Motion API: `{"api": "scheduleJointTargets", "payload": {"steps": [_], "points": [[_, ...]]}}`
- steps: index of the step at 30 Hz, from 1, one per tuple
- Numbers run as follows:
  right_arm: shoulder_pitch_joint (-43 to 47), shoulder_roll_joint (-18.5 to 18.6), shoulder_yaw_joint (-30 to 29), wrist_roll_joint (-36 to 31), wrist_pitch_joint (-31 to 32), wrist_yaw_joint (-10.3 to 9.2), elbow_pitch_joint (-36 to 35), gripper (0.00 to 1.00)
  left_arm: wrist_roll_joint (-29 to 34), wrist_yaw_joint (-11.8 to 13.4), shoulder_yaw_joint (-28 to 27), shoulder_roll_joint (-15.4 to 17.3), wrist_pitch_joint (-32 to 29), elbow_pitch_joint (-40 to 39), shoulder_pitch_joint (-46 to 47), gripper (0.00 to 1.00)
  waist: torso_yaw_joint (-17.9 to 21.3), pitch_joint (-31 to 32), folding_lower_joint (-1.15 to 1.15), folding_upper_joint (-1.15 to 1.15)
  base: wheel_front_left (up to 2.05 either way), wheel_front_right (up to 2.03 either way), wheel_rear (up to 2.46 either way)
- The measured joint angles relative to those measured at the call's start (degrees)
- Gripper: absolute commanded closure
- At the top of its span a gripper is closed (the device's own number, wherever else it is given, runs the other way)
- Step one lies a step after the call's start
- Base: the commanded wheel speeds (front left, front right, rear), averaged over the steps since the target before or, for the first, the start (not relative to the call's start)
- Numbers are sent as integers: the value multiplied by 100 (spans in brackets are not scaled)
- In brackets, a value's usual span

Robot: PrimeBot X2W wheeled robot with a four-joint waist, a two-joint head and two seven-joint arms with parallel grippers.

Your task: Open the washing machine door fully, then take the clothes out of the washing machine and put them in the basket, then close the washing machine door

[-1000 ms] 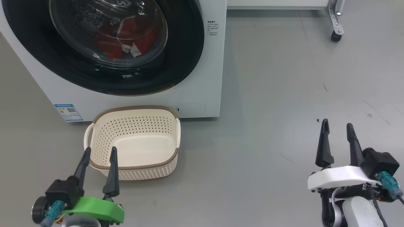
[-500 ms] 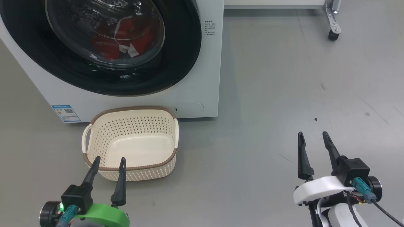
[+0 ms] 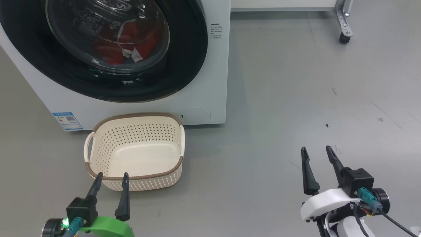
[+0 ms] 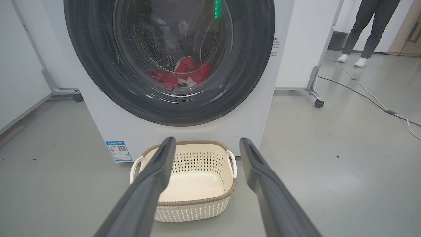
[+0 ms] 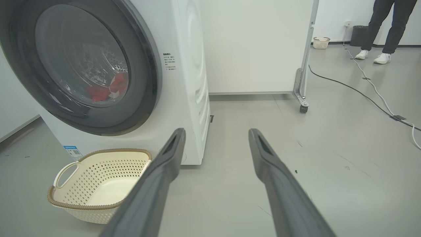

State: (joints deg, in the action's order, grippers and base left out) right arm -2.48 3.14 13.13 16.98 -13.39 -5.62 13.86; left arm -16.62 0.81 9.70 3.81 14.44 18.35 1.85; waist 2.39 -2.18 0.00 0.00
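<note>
A big white front-loading washing machine (image 3: 210, 85) is seen standing on the grey floor (image 3: 279, 98), straight ahead of the left pincer (image 3: 112, 175) and ahead and to the left of the right pincer (image 3: 315, 148). Its large round door (image 3: 187, 65), with a wide glossy black rim and a bulging clear glass centre, is shut flat against the front. A white partition panel (image 5: 256, 46) on castors is seen far ahead of the right pincer, behind the machine.

A small cream plastic basket (image 3: 135, 177) with perforated sides and a brown woven-look rim is set on the floor just before the machine, below the door. It lies directly ahead of the left pincer, whose fingertips are seen against its near wall in the head view; whether they touch cannot be told.

Bright red clothes (image 3: 115, 46) with white tags are seen through the glass, low in the drum, well ahead of and above the left pincer.

Both pincers are held over the floor with their two long dark fingers apart and free. A small blue label sticker (image 3: 67, 120) is seen on the machine's lower front, ahead and to the left of the left pincer.
</note>
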Motion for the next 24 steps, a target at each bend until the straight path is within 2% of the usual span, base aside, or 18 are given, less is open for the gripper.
{"api": "scheduleJointTargets", "payload": {"steps": [24], "points": [[-127,-2,25,3,0,1,249,0,-2,16,-35,-76,0,165,112,0,-18,25,0,0,0,0,0]]}}
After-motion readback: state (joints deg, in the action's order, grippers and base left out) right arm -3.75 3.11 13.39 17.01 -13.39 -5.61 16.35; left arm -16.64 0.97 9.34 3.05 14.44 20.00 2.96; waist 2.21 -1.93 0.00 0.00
